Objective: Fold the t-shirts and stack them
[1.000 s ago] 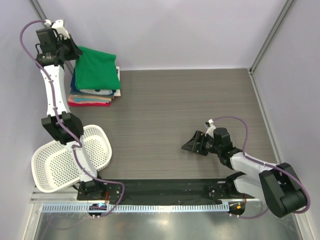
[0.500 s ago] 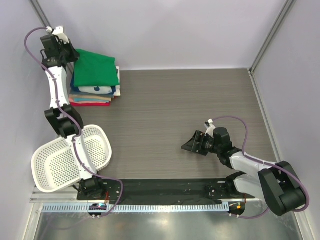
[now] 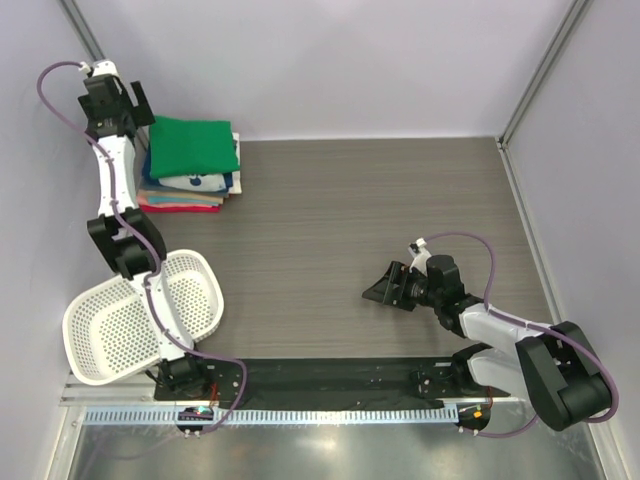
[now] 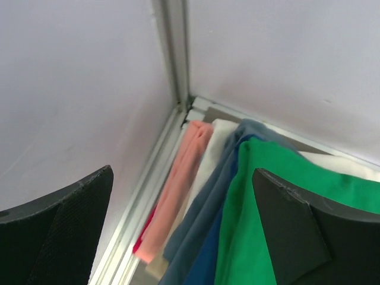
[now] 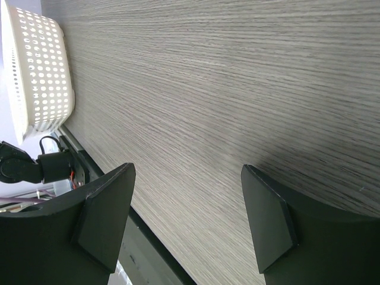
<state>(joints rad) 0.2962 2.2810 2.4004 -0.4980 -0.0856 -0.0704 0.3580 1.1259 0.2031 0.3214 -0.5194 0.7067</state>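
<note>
On the grey wood-grain table (image 3: 380,200), near left, we log a white perforated basket (image 3: 105,335). Far left corner: the stack of t-shirts (image 3: 188,168), all folded, against the back wall and well apart from the basket. The green t-shirt (image 3: 192,147) lies on top, with navy, cream and red-pink layers under it. The left jaws are spread wide, gripping nothing, just beside the stack's left edge. The right jaws sit low at mid-table, parted, with only bare table between them.
</note>
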